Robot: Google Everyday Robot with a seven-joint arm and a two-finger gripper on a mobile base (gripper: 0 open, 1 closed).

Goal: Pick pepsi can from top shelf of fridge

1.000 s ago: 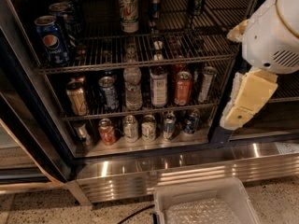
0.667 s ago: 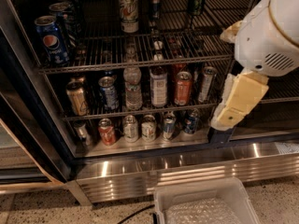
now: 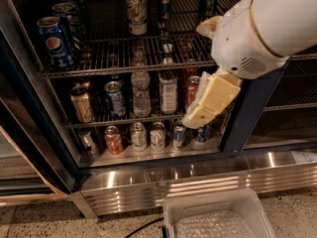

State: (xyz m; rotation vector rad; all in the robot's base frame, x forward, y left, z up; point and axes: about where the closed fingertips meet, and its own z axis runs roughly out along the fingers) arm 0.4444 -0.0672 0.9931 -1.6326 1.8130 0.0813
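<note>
Dark-framed commercial drinks fridge (image 3: 251, 114) with wire racks is filling the view, a white robot arm (image 3: 267, 26) reaching across it.

The blue pepsi can with a silver lid and round red-white-blue logo (image 3: 55, 42) is standing upright at the left end of the chrome wire-grid top shelf (image 3: 148, 59). The cream two-finger gripper (image 3: 195, 118) is hanging well apart to its right, angling down-left before the middle rack; it is spread wide open.
</note>
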